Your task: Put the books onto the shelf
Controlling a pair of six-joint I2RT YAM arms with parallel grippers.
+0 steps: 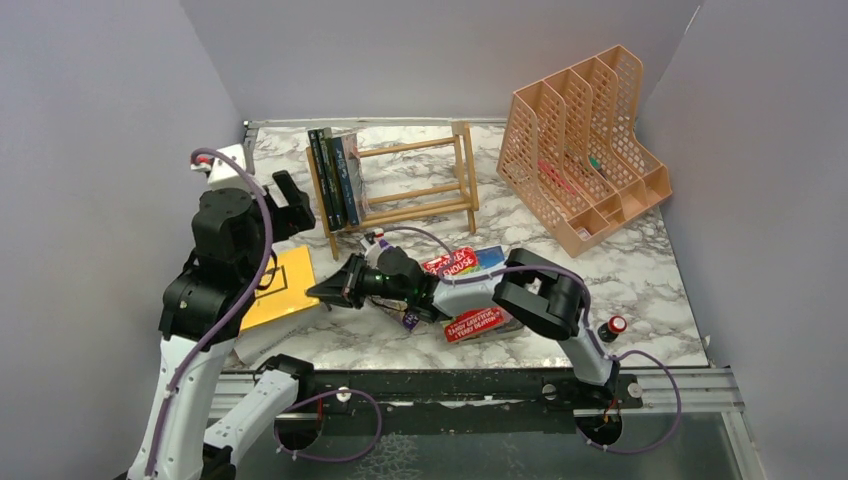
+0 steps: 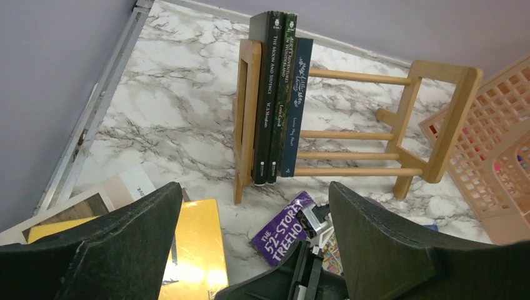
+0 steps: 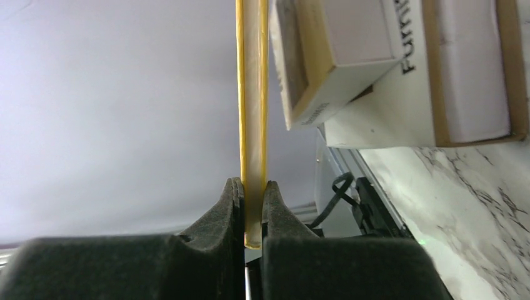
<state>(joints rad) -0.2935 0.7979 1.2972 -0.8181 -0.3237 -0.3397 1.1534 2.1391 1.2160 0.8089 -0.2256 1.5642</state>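
Marble table (image 1: pixel 640 270) is carrying everything. Peach mesh organiser (image 1: pixel 585 140) is sitting back-right, not our target. Wooden shelf (image 1: pixel 420 185) is sitting back-centre, with three dark-spined books (image 2: pixel 275 100) standing upright against its left end frame and the rest of the rails bare. Left gripper (image 1: pixel 288 205) is hovering just left of the shelf, jaws standing wide, gripping nothing. Right arm is reaching leftward over the loose pile: red book (image 1: pixel 452 264), blue book (image 1: pixel 492 258) and purple book (image 2: pixel 284 228) are all lying flat in front of the shelf. Right gripper (image 3: pixel 252 187) is pinching the yellow book (image 1: pixel 280 285) by its thin edge, jaws almost together with only the book between the pads. That book is sitting front-left by the white books (image 3: pixel 381 119), apart from the shelf; can't tell if it's clear of them yet. Reading the step as getting yellow up and into the rack. The bite is looking shallow, so the book is likely going to droop or pivot. I'd be lifting slowly, turning it spine-vertical before travelling, and clearing the left gripper and the near end frame. Then I'd be lowering it just right of the standing three so it's leaning on them, not tipping them, and releasing only with the bottom edge resting on the lower rails.
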